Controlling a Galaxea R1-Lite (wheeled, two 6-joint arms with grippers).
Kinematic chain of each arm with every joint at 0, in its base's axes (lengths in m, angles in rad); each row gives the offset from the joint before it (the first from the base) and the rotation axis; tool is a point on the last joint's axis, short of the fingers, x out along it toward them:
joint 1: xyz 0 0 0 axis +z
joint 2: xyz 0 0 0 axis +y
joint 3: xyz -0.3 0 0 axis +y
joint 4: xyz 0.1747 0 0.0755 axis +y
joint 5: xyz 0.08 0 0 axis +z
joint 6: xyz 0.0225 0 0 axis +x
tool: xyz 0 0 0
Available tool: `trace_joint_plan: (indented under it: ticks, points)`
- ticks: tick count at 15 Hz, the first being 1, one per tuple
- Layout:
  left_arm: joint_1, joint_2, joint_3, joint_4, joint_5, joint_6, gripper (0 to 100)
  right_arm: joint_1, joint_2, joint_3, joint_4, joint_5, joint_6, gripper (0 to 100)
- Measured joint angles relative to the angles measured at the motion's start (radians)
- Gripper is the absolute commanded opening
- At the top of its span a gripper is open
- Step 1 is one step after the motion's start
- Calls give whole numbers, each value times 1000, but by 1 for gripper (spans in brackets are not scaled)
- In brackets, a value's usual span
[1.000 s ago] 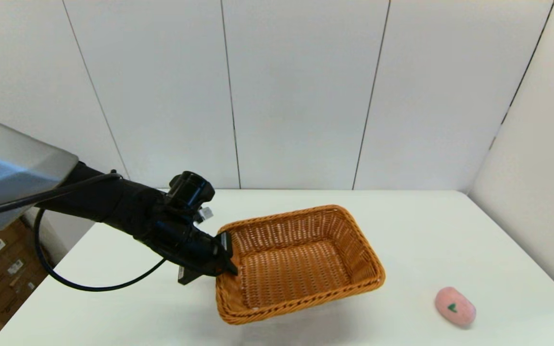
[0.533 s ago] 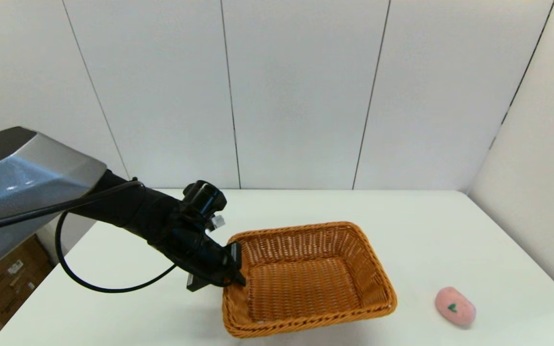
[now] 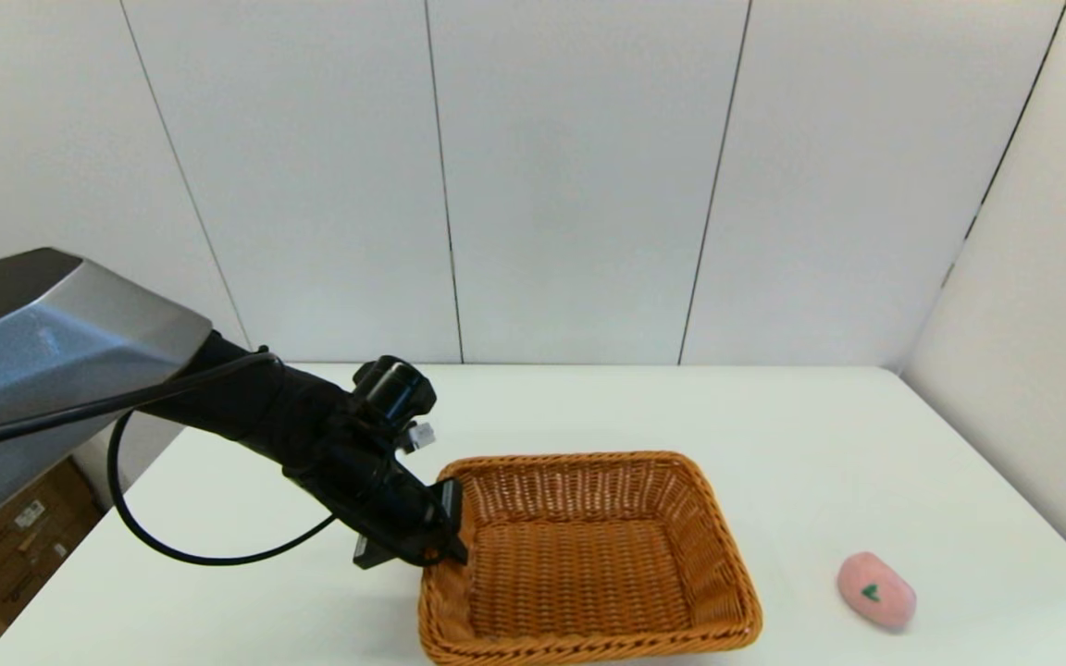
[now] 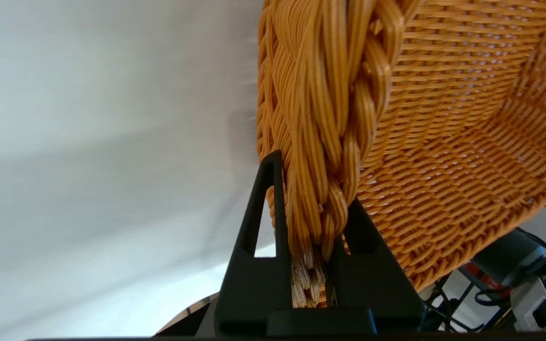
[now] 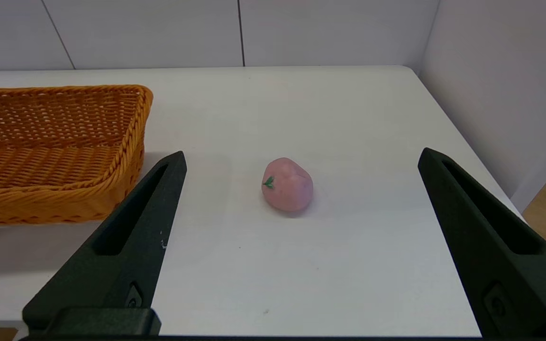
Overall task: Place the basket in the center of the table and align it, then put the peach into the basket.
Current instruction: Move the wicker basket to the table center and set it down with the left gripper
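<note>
The left gripper (image 3: pixel 450 523) had its jaws clamped on the braided rim of the basket (image 3: pixel 588 564), one finger (image 4: pixel 259 227) outside the wall and the other inside, the weave pinched tight between them at the basket's left short side. The basket sat on the table (image 3: pixel 774 435), extending rightward away from those jaws, its woven floor bare. The right gripper (image 5: pixel 301 161) hung low over the table with its jaws spread wide and holding nothing. The peach (image 5: pixel 287 184) lay on the table ahead of these open jaws, roughly midway between the two fingers but beyond their tips, untouched, well apart from the basket's right end wall.
</note>
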Motion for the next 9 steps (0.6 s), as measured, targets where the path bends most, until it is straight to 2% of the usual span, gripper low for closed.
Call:
trace_joint_plan:
  ticks: [9]
  points:
    - [4, 1, 1, 13, 3, 13, 0, 0, 0, 0, 0, 0, 0, 100]
